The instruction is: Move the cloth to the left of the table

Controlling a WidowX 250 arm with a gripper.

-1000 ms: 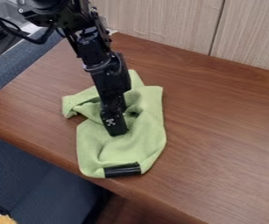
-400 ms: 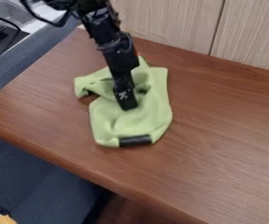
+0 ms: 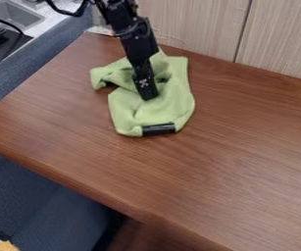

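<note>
cloth (image 3: 172,103) and gripper (image 3: 150,95) had moved over the desk (image 3: 244,166) toward the wall (image 3: 195,24); its grip could not be told.

A grey sink (image 3: 18,14) lies upper left, blue fabric (image 3: 48,201) lower left, pale wood-grained panels (image 3: 280,37) upper right.

Grn cloth (image 3: 169,105) rumpled on brn table (image 3: 212,162) nr wall panels (image 3: 195,27), blk arm (image 3: 139,49) over it
</note>
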